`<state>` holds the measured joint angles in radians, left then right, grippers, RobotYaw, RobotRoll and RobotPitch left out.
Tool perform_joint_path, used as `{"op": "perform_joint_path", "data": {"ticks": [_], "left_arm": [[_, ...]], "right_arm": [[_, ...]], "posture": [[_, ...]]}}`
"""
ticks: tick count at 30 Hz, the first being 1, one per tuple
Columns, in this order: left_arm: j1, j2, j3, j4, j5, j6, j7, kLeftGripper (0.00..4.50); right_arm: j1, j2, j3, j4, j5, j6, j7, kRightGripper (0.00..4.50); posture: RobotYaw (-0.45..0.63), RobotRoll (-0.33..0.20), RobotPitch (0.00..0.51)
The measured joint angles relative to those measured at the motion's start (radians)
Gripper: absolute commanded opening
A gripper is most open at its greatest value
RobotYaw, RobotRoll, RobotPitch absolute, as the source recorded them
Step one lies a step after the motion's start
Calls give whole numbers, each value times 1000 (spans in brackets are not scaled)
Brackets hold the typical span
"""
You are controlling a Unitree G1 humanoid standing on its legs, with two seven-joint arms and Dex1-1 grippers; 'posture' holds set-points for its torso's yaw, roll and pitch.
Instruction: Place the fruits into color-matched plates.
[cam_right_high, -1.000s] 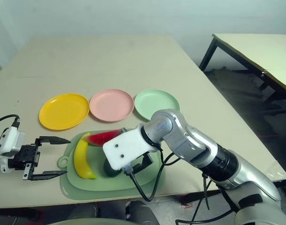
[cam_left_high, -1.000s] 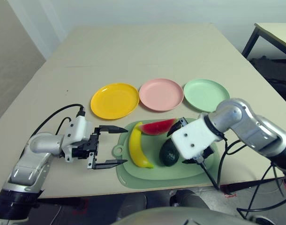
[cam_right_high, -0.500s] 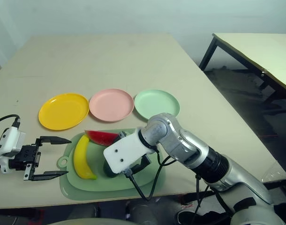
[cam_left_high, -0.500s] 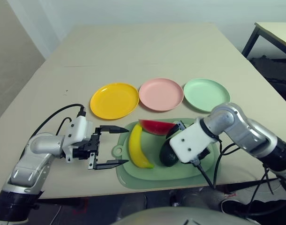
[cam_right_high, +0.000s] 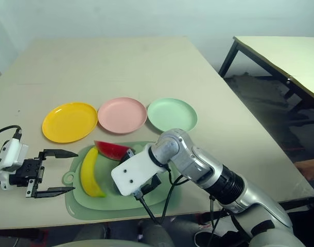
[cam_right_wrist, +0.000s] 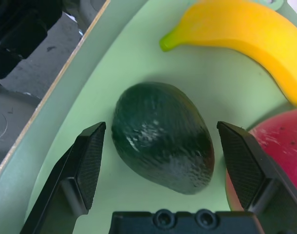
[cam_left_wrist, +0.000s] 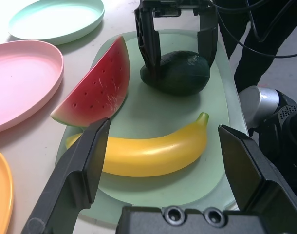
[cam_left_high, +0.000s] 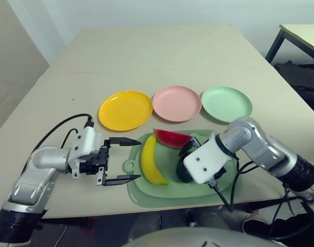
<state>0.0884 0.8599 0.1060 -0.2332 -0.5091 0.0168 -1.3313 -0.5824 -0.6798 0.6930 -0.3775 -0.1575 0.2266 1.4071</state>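
Three toy fruits lying together on a pale green cutting mat (cam_left_high: 162, 193) with a loop handle at the near edge of a beige table (cam_left_high: 162, 56): yellow banana (cam_left_high: 150, 160) toward the left side, red watermelon wedge (cam_left_high: 172, 139) with green rind at the far edge, dark green avocado (cam_right_wrist: 162, 136) toward the right. Beyond the mat, in a row and empty: yellow plate (cam_left_high: 125, 109), pink plate (cam_left_high: 176, 103), mint green plate (cam_left_high: 226, 103), left to right, near one another but apart. Right gripper (cam_left_wrist: 178, 41) lowered over the avocado, black fingers (cam_right_wrist: 88, 161) spread wide, one on each side of the fruit with a gap showing on both sides in the right wrist view; not clamped. In the left wrist view, one finger close against the avocado; contact cannot be told. Left gripper (cam_left_high: 122, 160) just off the mat's left edge by the loop handle, pointing toward the banana, fingers spread wide and holding nothing. Black cables trailing from both wrists. No brand, label or readable writing on any fruit, plate or the mat.
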Motion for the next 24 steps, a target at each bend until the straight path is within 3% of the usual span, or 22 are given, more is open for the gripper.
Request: {"op": "perform_joint_path", "data": {"ticks": [24], "left_arm": [[16, 2, 4, -6, -1, 0, -1, 4500]], "right_arm": [[7, 19, 5, 27, -38, -22, 13, 4485]], "posture": [[76, 0, 41]]}}
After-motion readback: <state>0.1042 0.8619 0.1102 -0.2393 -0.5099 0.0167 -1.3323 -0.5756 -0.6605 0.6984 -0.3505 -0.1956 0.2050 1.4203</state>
